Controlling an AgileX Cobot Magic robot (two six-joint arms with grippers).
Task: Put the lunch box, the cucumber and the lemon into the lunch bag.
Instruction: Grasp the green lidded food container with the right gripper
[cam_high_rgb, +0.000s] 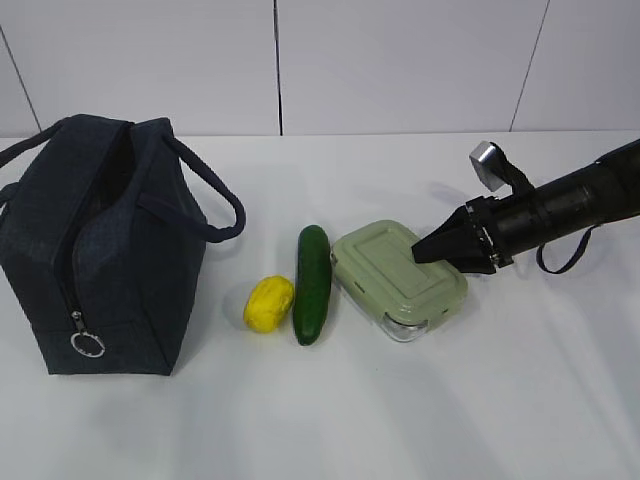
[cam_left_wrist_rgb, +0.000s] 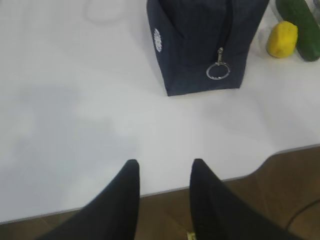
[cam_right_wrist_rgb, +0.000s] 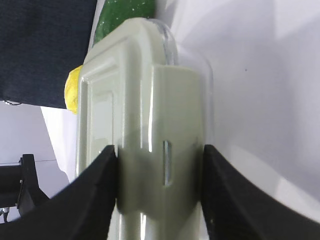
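Black fingers of the left gripper (cam_left_wrist_rgb: 162, 200) fill the bottom of the left wrist view, parted with bare white table (cam_left_wrist_rgb: 75, 125) between them and nothing held; they hang over the table's near edge, well apart from everything. Ahead of them stands the lunch bag (cam_high_rgb: 95, 250), dark navy, its silver ring pull (cam_high_rgb: 87, 345) hanging low on the near end and its top gaping open between the 2 loop handles.

Right of the bag, on the table, lies the lemon (cam_high_rgb: 268, 303), and just beside it the cucumber (cam_high_rgb: 312, 284), set lengthwise away from the camera; the 2 look close enough to touch, though I cannot tell if they do. Next comes the lunch box (cam_high_rgb: 398, 280), flat on the table with its sage-green lid clipped on, just beside the cucumber.

At the far right, the right gripper (cam_right_wrist_rgb: 160, 170) reaches in along the table. In its wrist view the 2 fingers sit against either side of the lid's end clip, about half open and pressed to the box, so it appears to have hold of the lunch box.

Judging by this, step 1 is in hand: grasping the box, which is not yet lifted. Next the move calls for raising it level, carrying it left over the cucumber and lemon without knocking them, and lowering it through the bag's narrow mouth.
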